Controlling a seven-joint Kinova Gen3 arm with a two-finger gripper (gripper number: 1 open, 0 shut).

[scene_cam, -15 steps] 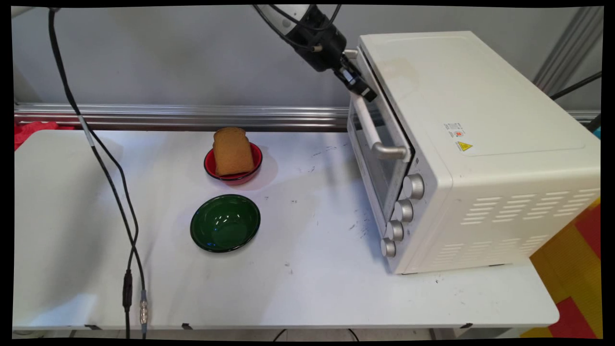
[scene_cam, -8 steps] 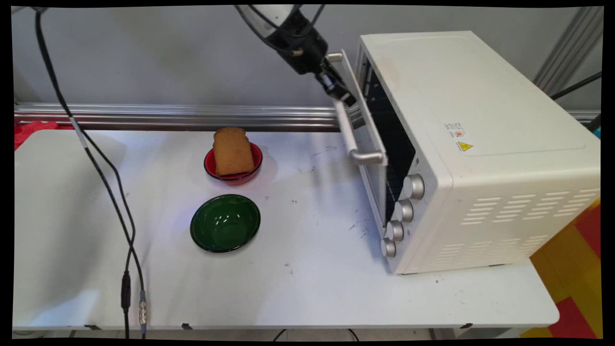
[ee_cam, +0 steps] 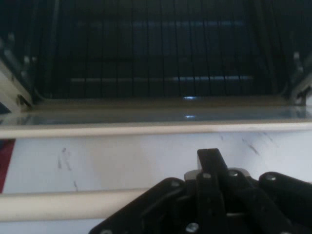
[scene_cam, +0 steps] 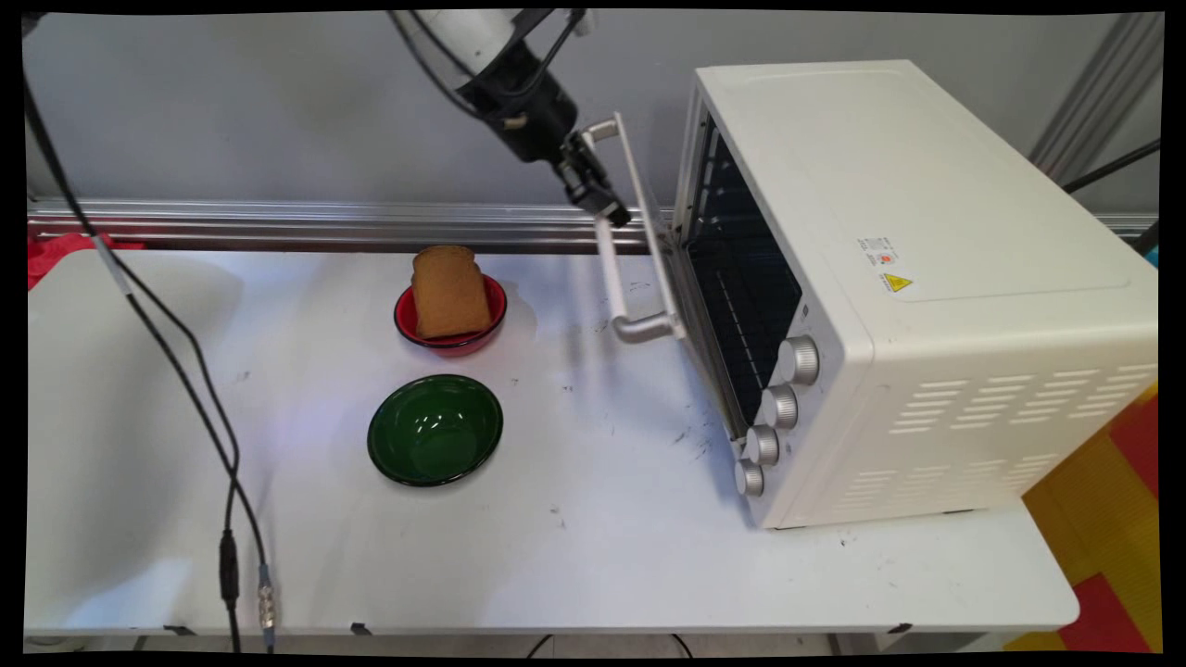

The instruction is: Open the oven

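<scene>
A white toaster oven (scene_cam: 927, 278) stands on the right of the table. Its glass door (scene_cam: 662, 250) hangs partly open, tilted out to the left, and the dark inside with a wire rack (scene_cam: 746, 278) shows. My black gripper (scene_cam: 598, 196) is shut on the upper end of the door's pale bar handle (scene_cam: 613, 269). In the hand view the handle (ee_cam: 58, 204) runs across the bottom behind the gripper (ee_cam: 209, 168), with the door's top edge (ee_cam: 146, 128) and the rack (ee_cam: 156, 58) beyond.
A slice of toast (scene_cam: 448, 291) leans in a red bowl (scene_cam: 406, 326) left of the door. An empty green bowl (scene_cam: 435, 429) sits nearer the front. Several knobs (scene_cam: 778, 405) line the oven's front. Black cables (scene_cam: 185, 371) hang at the left.
The gripper has swung left and down with the handle in it. The oven door has gone from almost closed to well open, uncovering the rack.
</scene>
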